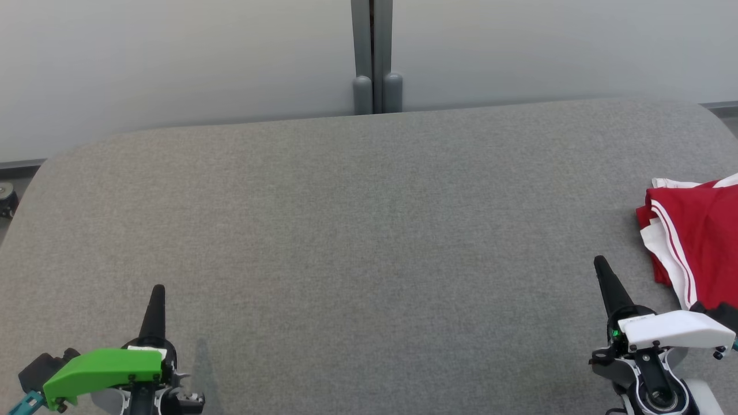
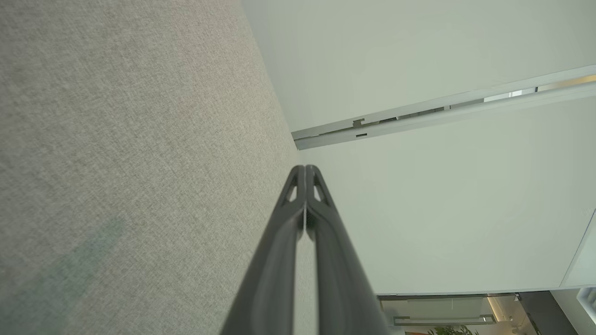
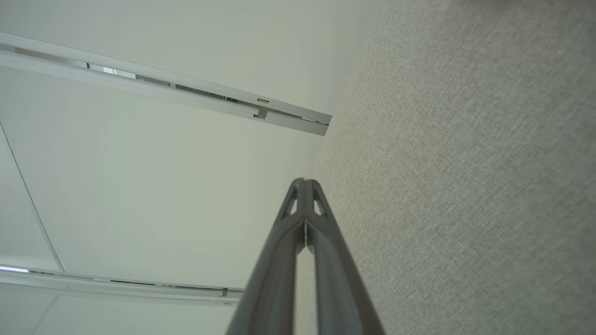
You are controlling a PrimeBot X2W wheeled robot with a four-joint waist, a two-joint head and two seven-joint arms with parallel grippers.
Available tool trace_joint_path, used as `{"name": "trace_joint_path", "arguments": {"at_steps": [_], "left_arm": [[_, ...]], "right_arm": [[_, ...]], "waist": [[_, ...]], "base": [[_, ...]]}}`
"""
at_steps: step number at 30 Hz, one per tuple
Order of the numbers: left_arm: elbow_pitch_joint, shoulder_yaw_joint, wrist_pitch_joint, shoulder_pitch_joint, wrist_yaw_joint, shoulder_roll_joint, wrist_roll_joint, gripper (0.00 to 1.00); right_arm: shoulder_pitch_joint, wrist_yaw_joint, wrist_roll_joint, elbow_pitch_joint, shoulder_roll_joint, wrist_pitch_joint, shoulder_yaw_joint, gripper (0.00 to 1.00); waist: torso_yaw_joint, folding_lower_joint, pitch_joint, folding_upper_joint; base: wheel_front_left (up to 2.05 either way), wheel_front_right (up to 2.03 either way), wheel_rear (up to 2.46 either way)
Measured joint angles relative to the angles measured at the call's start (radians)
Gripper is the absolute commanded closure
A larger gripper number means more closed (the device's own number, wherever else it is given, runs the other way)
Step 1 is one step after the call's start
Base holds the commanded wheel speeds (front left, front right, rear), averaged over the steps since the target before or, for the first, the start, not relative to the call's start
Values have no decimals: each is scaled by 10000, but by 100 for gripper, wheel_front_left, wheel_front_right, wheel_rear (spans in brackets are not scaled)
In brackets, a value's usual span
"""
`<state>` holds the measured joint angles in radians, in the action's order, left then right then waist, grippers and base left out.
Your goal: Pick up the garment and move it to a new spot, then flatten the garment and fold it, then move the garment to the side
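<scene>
The red jersey (image 1: 700,230) lies in layers at the right edge of the grey table (image 1: 357,230). It is partly cut off, so it may be folded already or not. If not, the right gripper (image 1: 600,262) must reach over and grab it. It and the left gripper (image 1: 158,290) sit near the table's front edge, fingers pressed together, empty, pointing at its far edge.
</scene>
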<state>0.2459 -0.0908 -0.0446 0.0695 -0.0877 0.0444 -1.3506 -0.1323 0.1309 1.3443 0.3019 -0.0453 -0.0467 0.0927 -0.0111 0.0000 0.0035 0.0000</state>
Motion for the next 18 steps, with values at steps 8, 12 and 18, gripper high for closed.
{"name": "trace_joint_path", "arguments": {"at_steps": [8,12,18], "left_arm": [[-71,-54,-176,58,-17,4,-650,100],[-100,-75,-261,130,-50,6,-945,100],[-130,-119,-382,183,-63,10,-1388,100]], "right_arm": [[11,0,660,-107,-2,-167,56,100],[13,0,966,-163,-6,-251,82,100],[17,0,1413,-238,-10,-380,128,100]], "waist": [[24,0,-10,0],[36,0,-15,0],[55,0,-22,0]], "base": [[0,0,0],[0,0,0],[0,0,0]]}}
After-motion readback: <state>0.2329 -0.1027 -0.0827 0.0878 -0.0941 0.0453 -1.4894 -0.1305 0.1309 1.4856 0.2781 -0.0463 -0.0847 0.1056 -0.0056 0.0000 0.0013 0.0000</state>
